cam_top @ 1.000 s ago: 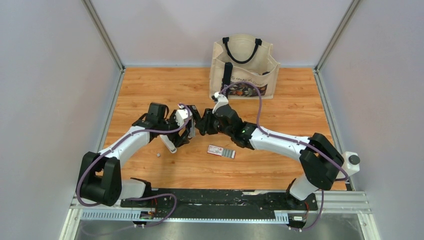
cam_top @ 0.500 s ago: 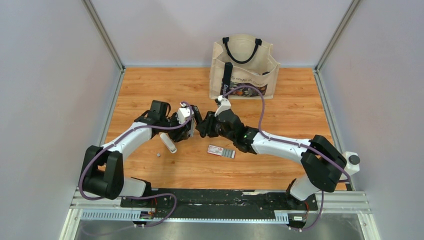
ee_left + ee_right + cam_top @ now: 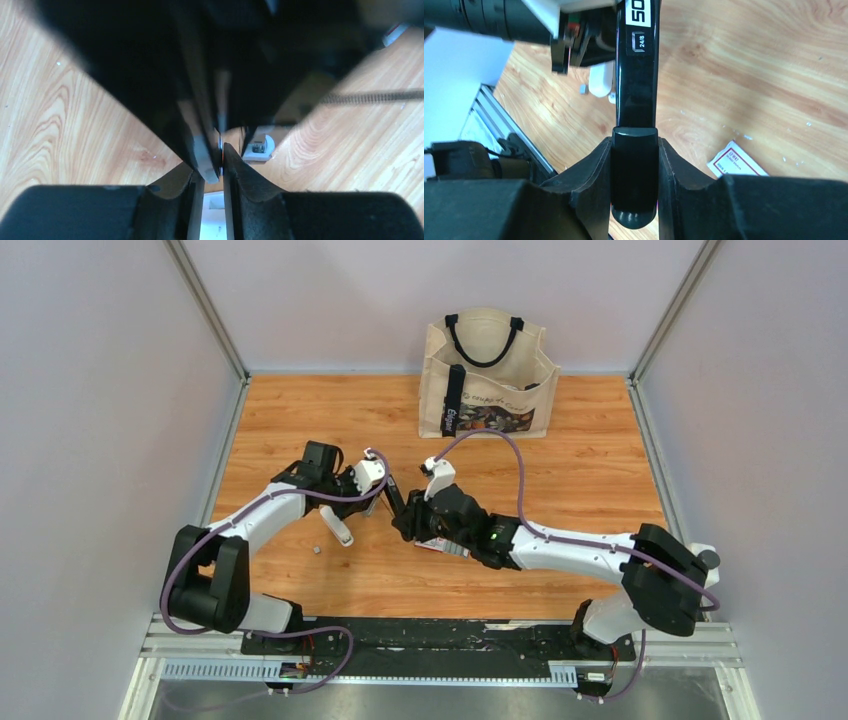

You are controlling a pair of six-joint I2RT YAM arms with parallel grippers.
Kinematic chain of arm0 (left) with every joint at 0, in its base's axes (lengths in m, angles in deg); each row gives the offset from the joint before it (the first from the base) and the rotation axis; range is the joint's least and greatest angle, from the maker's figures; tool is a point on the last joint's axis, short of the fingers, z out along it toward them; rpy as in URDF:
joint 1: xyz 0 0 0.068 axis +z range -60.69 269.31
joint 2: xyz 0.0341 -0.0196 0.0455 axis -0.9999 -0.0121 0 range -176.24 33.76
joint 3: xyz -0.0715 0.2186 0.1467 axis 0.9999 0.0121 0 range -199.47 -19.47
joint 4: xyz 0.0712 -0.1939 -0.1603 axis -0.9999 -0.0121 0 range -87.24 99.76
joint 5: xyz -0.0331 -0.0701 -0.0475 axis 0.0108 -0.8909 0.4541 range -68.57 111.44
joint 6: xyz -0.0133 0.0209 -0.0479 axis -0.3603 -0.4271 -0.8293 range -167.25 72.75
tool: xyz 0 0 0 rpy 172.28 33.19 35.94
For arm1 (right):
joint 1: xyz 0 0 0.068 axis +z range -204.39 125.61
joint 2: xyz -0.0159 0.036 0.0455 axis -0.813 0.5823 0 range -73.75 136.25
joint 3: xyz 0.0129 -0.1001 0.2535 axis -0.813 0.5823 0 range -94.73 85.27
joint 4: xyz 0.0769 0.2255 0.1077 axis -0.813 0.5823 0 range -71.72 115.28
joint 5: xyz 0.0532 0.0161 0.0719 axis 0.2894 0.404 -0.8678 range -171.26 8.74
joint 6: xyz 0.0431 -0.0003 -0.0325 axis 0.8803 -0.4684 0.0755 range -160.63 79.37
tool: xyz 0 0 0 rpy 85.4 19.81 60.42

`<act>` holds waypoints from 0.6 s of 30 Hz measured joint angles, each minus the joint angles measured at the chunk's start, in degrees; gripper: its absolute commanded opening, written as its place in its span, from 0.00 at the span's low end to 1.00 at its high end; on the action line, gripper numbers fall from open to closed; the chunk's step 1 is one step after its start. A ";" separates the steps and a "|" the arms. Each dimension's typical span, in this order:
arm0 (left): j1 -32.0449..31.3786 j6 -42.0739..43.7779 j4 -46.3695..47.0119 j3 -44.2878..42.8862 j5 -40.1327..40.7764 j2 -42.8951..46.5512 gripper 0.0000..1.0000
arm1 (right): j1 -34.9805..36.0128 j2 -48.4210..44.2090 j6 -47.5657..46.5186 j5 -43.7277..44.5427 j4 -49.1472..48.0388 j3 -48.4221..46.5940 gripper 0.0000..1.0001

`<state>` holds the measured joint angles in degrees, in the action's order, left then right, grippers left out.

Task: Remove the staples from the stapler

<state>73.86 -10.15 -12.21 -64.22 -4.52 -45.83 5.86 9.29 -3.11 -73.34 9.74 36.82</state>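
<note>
The right gripper (image 3: 634, 146) is clamping the rear end of the glossy black plastic stapler (image 3: 638, 75), marked 24/8, and is holding it above the wooden table (image 3: 590, 470). The left gripper (image 3: 210, 160) is working at the opposite, opened end. Its fingers are pinching down to a narrow slit around a short thin silvery-grey metal strip that appears to be the staples (image 3: 204, 150). The wrist view is too blurred to tell the strip apart from the magazine rail with certainty. A thin coil spring (image 3: 372, 96) is stretching across the right side of that view, which suggests the magazine is standing open.

The task appears to be about midway. The stapler is lifted, steadied and opened, and the strip is being gripped. The staples are not yet out, as they are sitting in the stapler between the left fingertips. Drawing the strip clear and setting it down are both left to do.

A flat red-white-grey little box (image 3: 736, 161) is lying on the table just beside the right arm. A white oblong object (image 3: 336, 525) is lying below the left gripper.
</note>
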 measured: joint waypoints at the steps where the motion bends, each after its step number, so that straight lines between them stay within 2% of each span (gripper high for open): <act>1: 0.00 0.28 0.17 0.00 0.61 -0.15 0.25 | 0.74 0.00 -0.50 0.35 0.50 0.17 0.01; 12: -1.36 2.97 0.83 -0.09 1.11 -0.24 0.16 | 7.39 -1.79 -1.49 9.40 2.25 2.23 0.00; 18: -1.90 5.07 1.07 -0.13 0.76 -0.24 0.15 | 10.05 -2.14 -1.07 14.25 2.73 2.84 0.01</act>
<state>71.96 -5.08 -11.14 -64.35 -3.76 -46.07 15.92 7.15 -4.18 -59.09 12.48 39.66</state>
